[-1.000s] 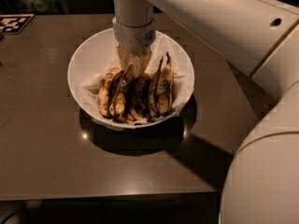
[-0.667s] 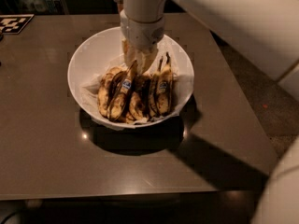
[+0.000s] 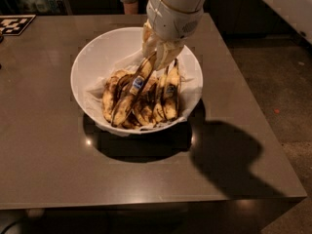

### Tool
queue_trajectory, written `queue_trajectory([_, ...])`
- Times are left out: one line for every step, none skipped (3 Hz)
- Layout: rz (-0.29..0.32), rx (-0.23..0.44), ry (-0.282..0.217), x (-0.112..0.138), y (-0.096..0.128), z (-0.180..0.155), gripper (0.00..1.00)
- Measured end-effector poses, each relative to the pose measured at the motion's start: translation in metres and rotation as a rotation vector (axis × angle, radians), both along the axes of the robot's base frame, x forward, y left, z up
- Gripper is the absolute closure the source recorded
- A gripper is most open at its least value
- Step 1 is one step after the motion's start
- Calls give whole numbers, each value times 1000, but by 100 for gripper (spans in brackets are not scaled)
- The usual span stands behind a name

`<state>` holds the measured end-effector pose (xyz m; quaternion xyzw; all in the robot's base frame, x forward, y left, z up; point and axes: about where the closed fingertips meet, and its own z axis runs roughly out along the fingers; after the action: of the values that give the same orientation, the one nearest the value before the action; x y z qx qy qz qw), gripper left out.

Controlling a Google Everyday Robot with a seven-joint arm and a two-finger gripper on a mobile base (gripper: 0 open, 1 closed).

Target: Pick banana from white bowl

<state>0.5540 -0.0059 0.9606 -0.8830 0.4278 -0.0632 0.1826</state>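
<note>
A dark brown bench (image 3: pixel 44 169) fills most of the view. At its far left corner lies a black-and-white checkered marker (image 3: pixel 14 24).

Toward the middle of the bench stands the white bowl (image 3: pixel 85 57), wide, deep and glossy, with crumpled white paper (image 3: pixel 95 97) lining its inside. A heap of overripe bananas (image 3: pixel 109 99), yellow with heavy brown-black blotches, lies in the front half of the bowl.

On top of the heap is the banana (image 3: pixel 127 99), long and blotched, with a blue sticker (image 3: pixel 137 85) midway along it. It slants upward to the right. Its lower end rests among the other fruit near the bowl's front left wall, and its upper end rises above the heap. Just to its right lies another banana with a blue sticker (image 3: pixel 170 94), pointing toward the bowl's far rim.

The end effector (image 3: pixel 157 57), cream coloured, hangs over the back half of the bowl, pointing down, with its fingers clamped on the upper end of the banana. Above it the white arm (image 3: pixel 173 11) leaves the view at the top.

To the right, the arm's dark shadow (image 3: pixel 224 155) falls across the bench. Beyond the bench's right edge is a speckled floor (image 3: pixel 287 82).
</note>
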Motion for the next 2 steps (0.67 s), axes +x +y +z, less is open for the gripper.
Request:
queue_trajectory([-15,64,-29,-9,-8,14,100])
queue_trajectory([-12,133,-68,-23,-17,29,100])
